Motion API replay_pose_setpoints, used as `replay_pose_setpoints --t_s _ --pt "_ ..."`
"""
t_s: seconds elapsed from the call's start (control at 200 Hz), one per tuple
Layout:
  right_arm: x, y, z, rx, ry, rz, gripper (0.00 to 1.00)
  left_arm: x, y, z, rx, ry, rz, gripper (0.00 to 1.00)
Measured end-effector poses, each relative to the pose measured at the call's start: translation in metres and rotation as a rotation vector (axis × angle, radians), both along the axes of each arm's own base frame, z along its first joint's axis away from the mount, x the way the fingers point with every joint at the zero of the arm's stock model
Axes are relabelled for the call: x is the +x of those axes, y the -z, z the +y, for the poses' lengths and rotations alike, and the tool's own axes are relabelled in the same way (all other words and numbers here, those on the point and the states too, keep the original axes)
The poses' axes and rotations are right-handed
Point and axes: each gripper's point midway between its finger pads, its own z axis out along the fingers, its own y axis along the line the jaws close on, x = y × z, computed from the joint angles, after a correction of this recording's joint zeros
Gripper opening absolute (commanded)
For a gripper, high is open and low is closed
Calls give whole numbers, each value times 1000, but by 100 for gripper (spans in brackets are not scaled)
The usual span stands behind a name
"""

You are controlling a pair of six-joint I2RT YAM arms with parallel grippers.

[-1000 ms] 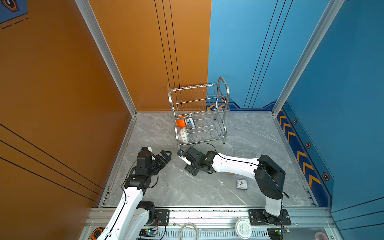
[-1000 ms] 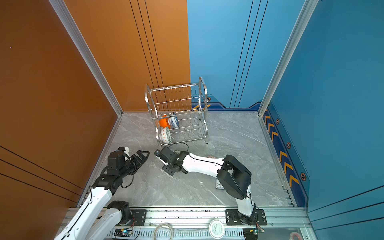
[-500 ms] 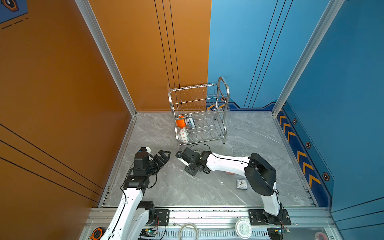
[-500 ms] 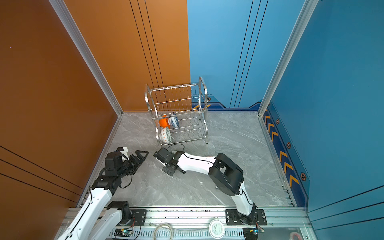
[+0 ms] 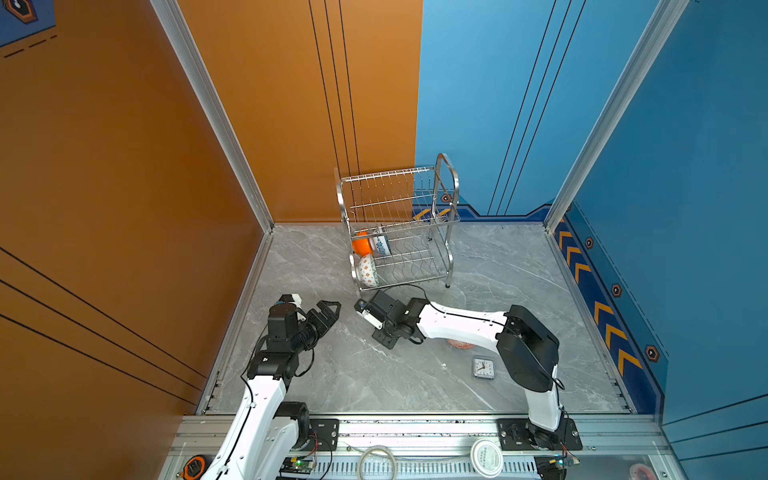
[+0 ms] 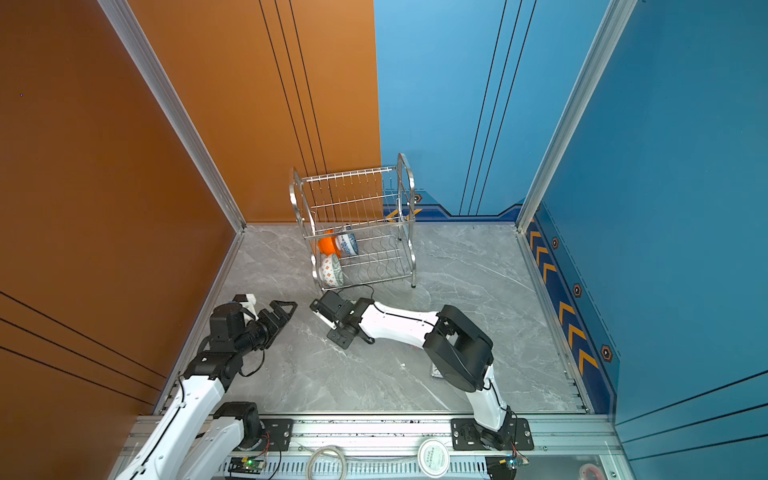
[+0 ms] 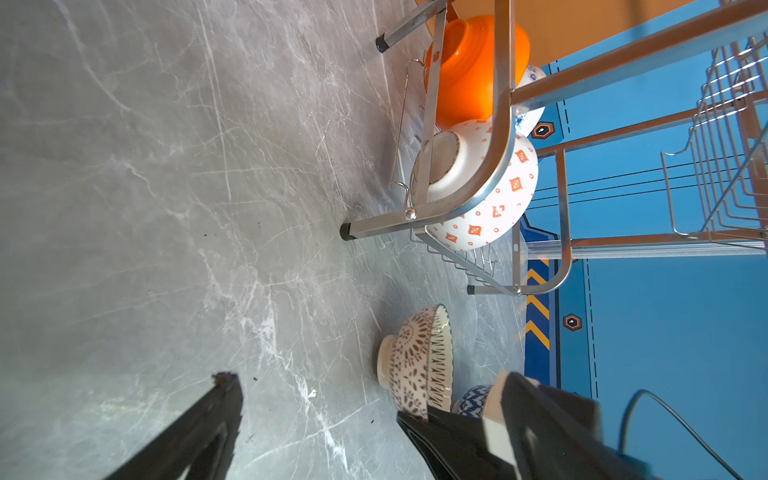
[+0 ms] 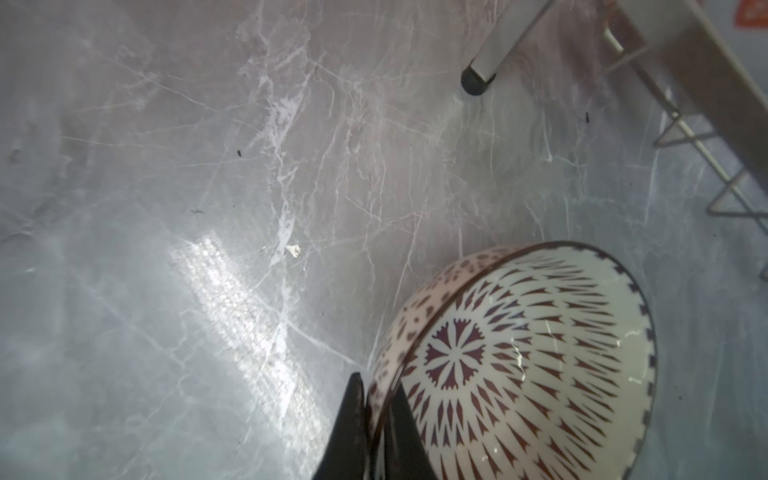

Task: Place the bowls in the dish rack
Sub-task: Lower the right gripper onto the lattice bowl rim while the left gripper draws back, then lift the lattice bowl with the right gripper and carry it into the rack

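By rack [image 5: 454,187], R pincer [image 8: 376,399] clamps bowl [image 8: 519,365], low?

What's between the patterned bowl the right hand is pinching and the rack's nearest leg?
Only bare grey floor. The right wrist view shows it between the patterned bowl and the leg of the dish rack.

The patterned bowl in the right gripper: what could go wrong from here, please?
1. The right gripper pinches the patterned bowl only by its rim, one finger inside, one outside; the glossy bowl may slip or swing when lifted.
2. The dish rack stands close by, so a swinging bowl may strike its frame.
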Motion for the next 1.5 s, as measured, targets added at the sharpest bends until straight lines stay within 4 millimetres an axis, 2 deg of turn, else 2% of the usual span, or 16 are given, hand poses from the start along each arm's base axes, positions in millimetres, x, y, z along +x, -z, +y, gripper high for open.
replay_pose_setpoints --t_s 0.085,0.26,0.345,0.41,0.52,0.63,0.871,1.501 --pt "7 -33 -12 136 43 30 0 0 0 -1 -2 4 -1 98" --pt "38 -124 -34 501 127 7 0 2 -5 -7 -4 26 -23 98" --pt "54 -152 -44 665 162 20 0 4 -6 -14 -4 53 -30 98" --pt "67 -163 -49 768 186 42 0 5 -8 -21 -5 78 -36 98" --pt "89 -163 -56 893 231 103 0 9 -13 -32 -4 113 -49 98" --pt "108 -154 -52 973 257 164 0 12 -17 -40 4 140 -57 98" --pt "119 -134 -35 1057 262 279 0 17 -23 -45 25 158 -76 98" --pt "159 -113 -29 1212 331 374 0 23 -16 -45 54 168 -56 98"
